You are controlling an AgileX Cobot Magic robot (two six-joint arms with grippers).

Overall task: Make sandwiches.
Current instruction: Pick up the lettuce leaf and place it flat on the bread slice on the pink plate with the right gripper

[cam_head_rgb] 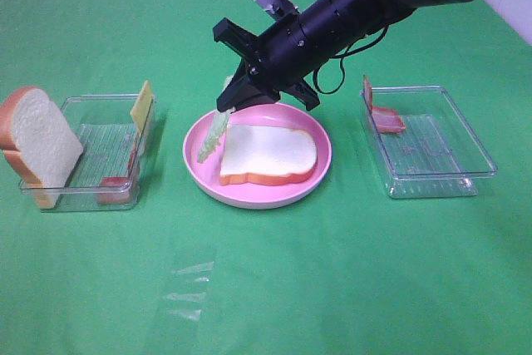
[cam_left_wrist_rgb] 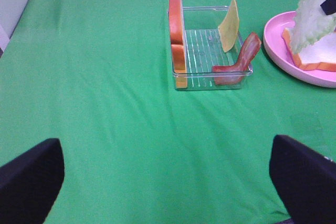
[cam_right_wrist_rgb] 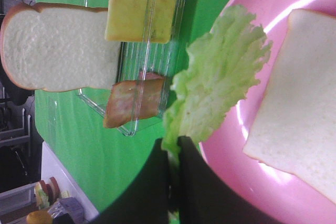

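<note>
- Bright, even light falls from above in all three views; the green cloth (cam_head_rgb: 266,272) is evenly lit.
- Shadows are soft and short: faint ones hug the plate (cam_head_rgb: 249,199) and the trays (cam_head_rgb: 79,197).
- White glare streaks the plate in the right wrist view; pale glints mark the tray walls.
- The lettuce (cam_right_wrist_rgb: 220,82) is sharp; the right gripper (cam_right_wrist_rgb: 173,142) pinching it is a blurred black mass.
- The left gripper (cam_left_wrist_rgb: 167,145) shows only dark, unfocused fingers (cam_left_wrist_rgb: 29,177) at the frame's corners.
- The exterior view's top corners wash out white.

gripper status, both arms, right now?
Left gripper: open, holding nothing.
Right gripper: fingers closed on the lettuce.
</note>
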